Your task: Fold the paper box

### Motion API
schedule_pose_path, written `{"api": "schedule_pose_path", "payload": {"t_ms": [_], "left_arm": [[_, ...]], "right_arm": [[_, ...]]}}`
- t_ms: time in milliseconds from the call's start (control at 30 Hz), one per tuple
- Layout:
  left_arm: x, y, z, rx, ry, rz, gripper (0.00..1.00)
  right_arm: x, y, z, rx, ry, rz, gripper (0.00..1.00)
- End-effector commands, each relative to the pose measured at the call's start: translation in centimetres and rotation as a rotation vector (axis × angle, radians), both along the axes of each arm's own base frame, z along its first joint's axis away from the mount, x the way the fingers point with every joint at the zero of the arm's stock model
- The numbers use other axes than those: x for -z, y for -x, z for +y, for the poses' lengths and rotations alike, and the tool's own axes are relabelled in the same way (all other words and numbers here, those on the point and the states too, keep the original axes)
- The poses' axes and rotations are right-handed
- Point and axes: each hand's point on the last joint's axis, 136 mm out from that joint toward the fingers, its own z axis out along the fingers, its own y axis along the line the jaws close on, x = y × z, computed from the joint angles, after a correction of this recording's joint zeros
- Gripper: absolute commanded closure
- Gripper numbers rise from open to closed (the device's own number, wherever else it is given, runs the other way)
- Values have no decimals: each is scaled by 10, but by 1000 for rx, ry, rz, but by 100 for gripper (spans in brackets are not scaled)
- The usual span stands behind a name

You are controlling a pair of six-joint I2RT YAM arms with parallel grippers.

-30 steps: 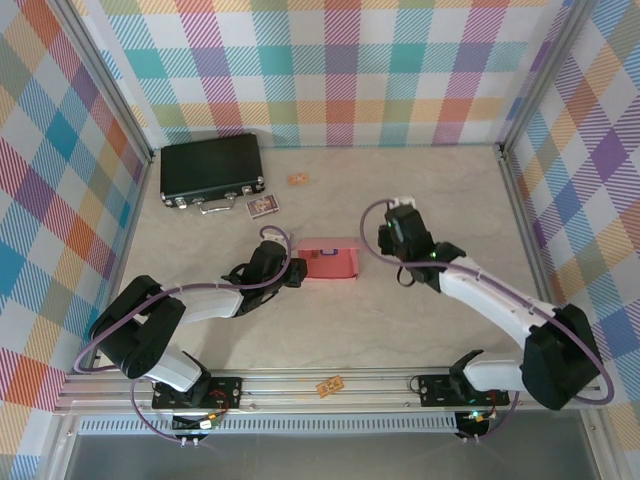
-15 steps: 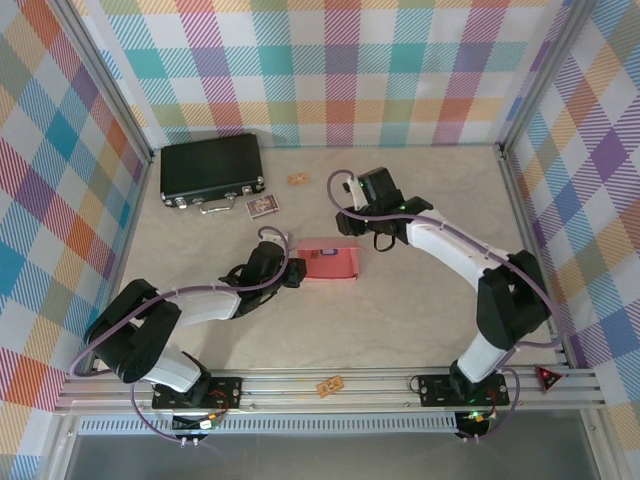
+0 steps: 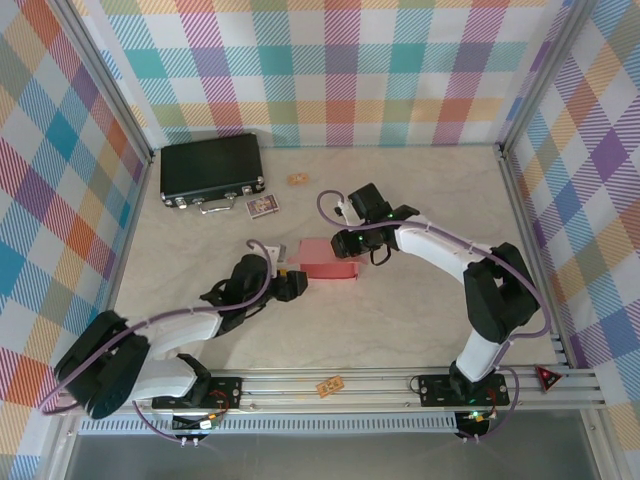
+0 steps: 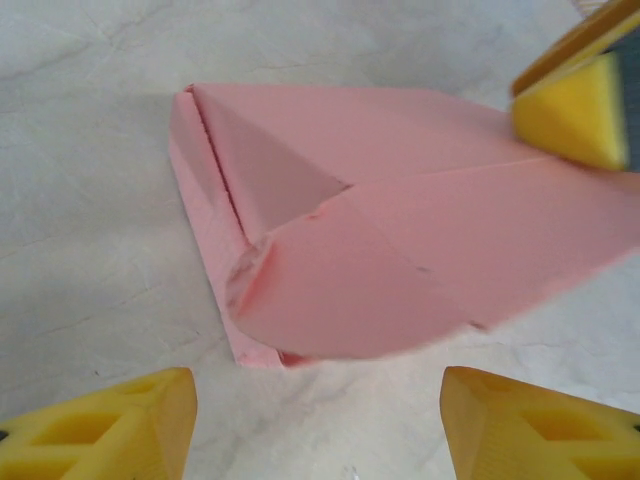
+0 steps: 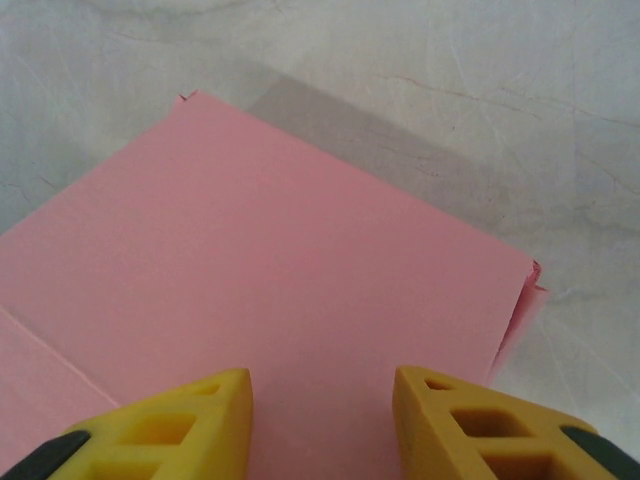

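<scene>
While the paper box (image 3: 329, 259) lies mid-table (image 3: 420, 320) with one flap slanting, my left gripper (image 4: 318, 380) sits just beside its end, jaws spread wide and gripping nothing; my right gripper (image 5: 320, 376) is over its pink top, jaws parted, nothing between them.

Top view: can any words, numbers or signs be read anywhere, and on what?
None can be read.
The paper box is plain pink, no print.
The small card beside the black case: too small to read.
The orange tag on the front rail: too small to read.
</scene>
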Motion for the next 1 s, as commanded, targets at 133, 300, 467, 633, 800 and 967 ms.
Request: {"api": "schedule_pose_path", "payload": {"t_ms": [133, 300, 467, 633, 800, 967], "left_arm": [[-12, 36, 23, 11, 15, -5, 29], [-25, 33, 46, -99, -34, -9, 27], [-27, 15, 39, -124, -102, 47, 26], [-20, -15, 20, -138, -149, 102, 30], [-12, -42, -3, -110, -141, 139, 32], [4, -58, -13, -112, -153, 189, 37]], "right_arm": [[25, 9, -5, 26, 39, 55, 58], [40, 16, -5, 33, 57, 73, 58], [52, 20, -7, 57, 81, 81, 58], [59, 21, -10, 79, 99, 83, 58], [42, 18, -9, 97, 60, 39, 58], [28, 12, -18, 164, 49, -4, 59]]}}
